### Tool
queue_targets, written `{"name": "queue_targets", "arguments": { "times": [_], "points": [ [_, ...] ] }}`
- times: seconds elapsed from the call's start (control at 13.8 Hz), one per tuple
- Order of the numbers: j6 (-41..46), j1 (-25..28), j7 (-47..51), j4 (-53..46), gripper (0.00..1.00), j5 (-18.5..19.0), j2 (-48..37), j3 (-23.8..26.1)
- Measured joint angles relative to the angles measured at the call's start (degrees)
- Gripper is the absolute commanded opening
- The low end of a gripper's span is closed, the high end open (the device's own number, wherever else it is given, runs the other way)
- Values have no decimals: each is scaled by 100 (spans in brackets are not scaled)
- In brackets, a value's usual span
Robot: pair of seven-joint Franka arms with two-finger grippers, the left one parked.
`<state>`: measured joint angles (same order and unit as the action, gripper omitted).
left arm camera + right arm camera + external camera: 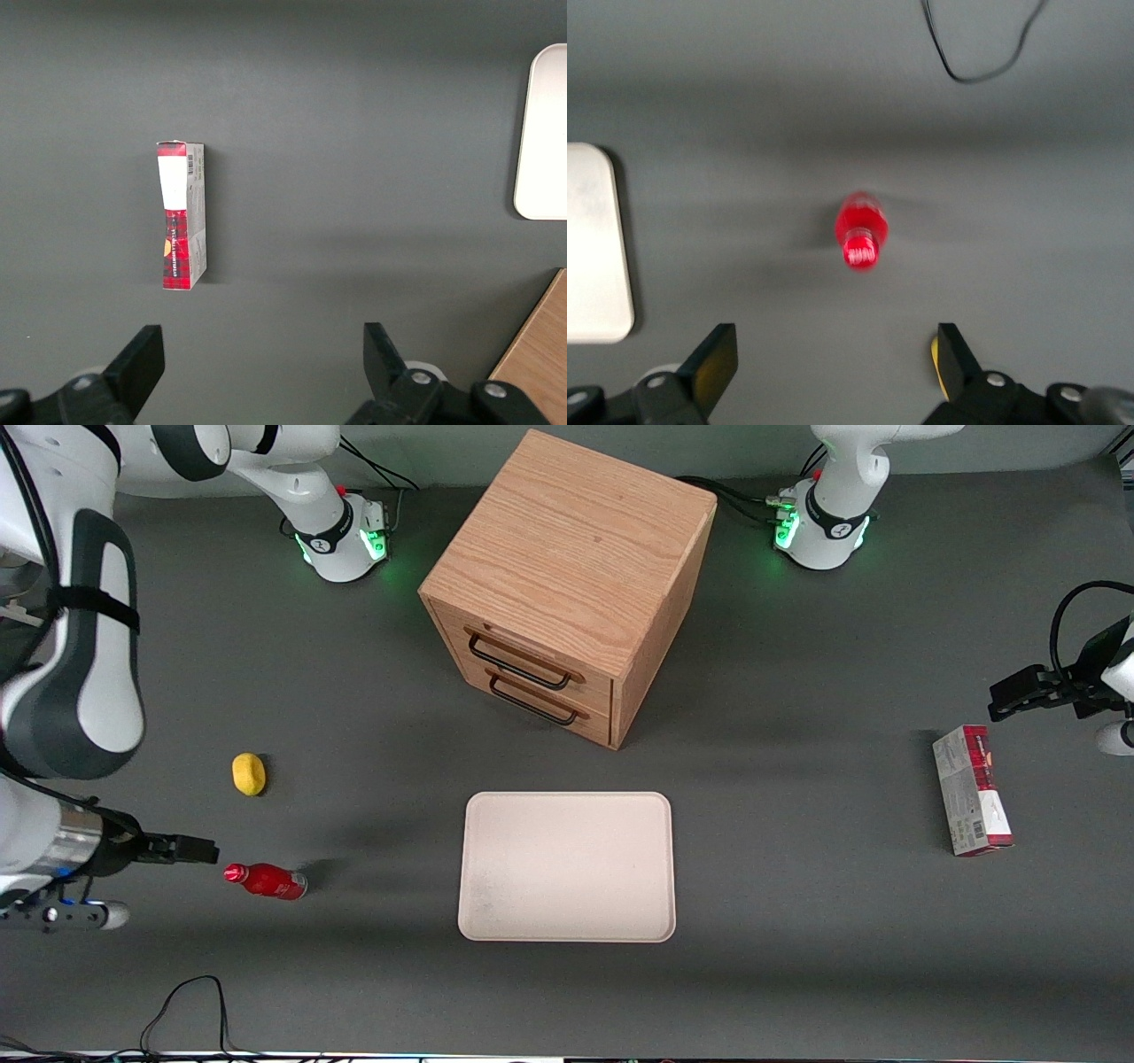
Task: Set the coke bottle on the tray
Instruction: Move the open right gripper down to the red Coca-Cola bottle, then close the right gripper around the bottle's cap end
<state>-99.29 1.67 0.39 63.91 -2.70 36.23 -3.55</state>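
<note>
A dark grey matte table (pixel 797 957) fills the front view, evenly lit, with soft shadows beside each thing and a loop of black cable (pixel 190 1005) at its edge nearest the camera. The bottle (pixel 265 880) stands upright on the bare table toward the working arm's end, cap pointing up and silvery base down; it is well apart from the tray. The tray lies flat near the middle of the table, nearer the camera than the wooden cabinet (pixel 567 584), whose two drawer fronts face it at an angle. A yellow lump (pixel 249 773) sits farther from the camera than the bottle, near it but not touching. A red-and-white carton (pixel 972 790) lies flat toward the parked arm's end. The gripper (pixel 202 851) hangs just beside the bottle's cap, slightly farther from the camera and above the table; in the right wrist view its fingers (pixel 713 363) stand wide apart with nothing between them, the bottle (pixel 860 229) standing ahead of them.
</note>
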Motion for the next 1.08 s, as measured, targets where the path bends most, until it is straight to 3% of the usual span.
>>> {"name": "queue_targets", "arguments": {
  "times": [0.51,0.8,0.87,0.94,1.08],
  "points": [
    [-2007,-87,-288,1522,99,0,42,108],
    [-2328,-87,-390,2000,99,0,27,130],
    [-2329,-88,-436,2023,92,0,6,130],
    [-2329,-89,-462,2027,70,0,-15,130],
    [-2329,-89,-479,2028,2,0,-41,130]
  ]
}}
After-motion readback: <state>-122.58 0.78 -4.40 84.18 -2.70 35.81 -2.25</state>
